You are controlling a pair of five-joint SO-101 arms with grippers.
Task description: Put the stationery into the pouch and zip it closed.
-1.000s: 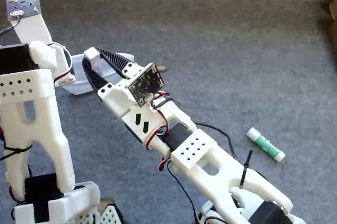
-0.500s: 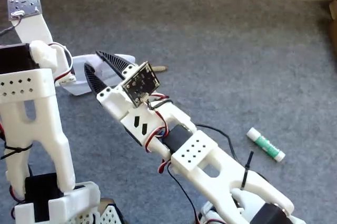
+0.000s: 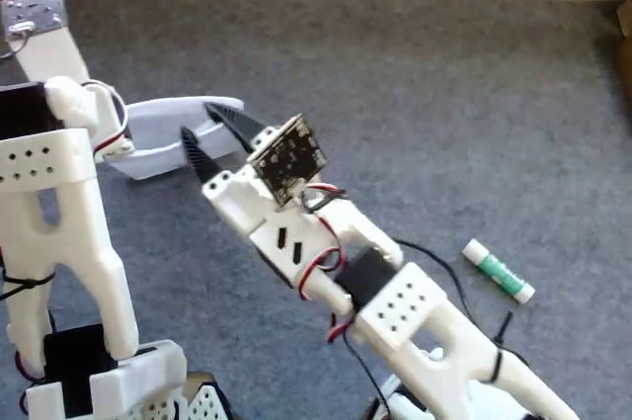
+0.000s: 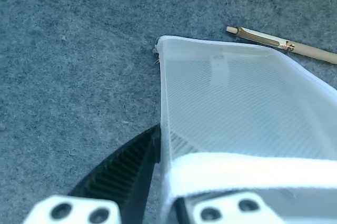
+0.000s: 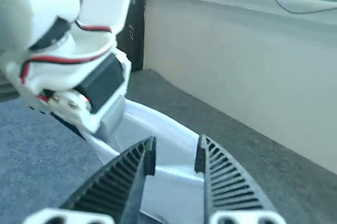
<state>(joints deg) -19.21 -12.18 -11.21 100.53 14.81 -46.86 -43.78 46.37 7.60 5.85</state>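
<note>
Bright daylight, soft shadows, glare on pouch [image 4: 226, 103], L wrist cam

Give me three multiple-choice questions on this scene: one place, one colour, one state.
1. Where is the glue stick? A: inside the pouch. B: on the carpet, apart from the pouch. C: in the right gripper.
2. What colour is the pouch? A: white. B: red. C: black.
3. How is the right gripper? A: open, holding nothing. B: shut on the glue stick. C: shut on the pouch.
Answers: B, it lies alone on the carpet; A, its fabric is white; A, a gap shows between its fingers.
</note>
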